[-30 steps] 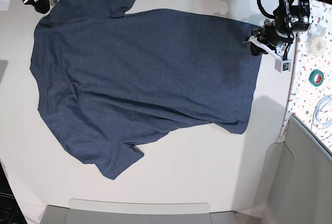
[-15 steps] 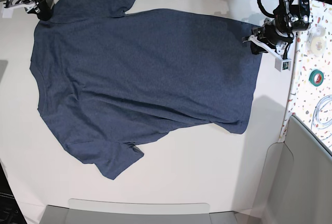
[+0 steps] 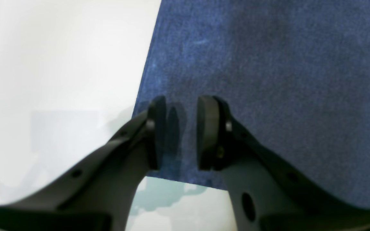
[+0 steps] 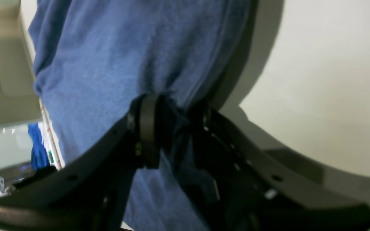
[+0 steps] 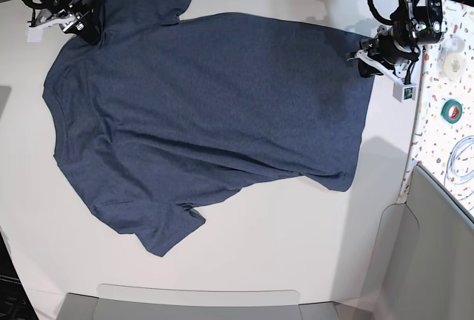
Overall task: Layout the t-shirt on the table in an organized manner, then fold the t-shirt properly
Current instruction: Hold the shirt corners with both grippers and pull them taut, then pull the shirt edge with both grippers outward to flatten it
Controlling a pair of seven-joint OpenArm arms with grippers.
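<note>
The t-shirt (image 5: 207, 112) lies spread on the white table (image 5: 296, 246), plain navy side up, collar to the left and hem to the right. My left gripper (image 5: 364, 64) sits at the far hem corner. In the left wrist view its pads (image 3: 207, 131) stand narrowly parted above the cloth (image 3: 268, 80), with nothing between them. My right gripper (image 5: 83, 24) is at the far shoulder beside the upper sleeve. In the right wrist view, bunched cloth (image 4: 108, 64) lies between this gripper's open fingers.
A speckled strip runs along the right side with a green tape roll (image 5: 452, 109), a white roll (image 5: 452, 61) and a coiled cable (image 5: 463, 161). Grey panels stand at the front (image 5: 200, 298) and front right (image 5: 437, 246). Cables hang along the back edge.
My right gripper has moved right and slightly toward the front. The left gripper has stayed at the hem corner.
</note>
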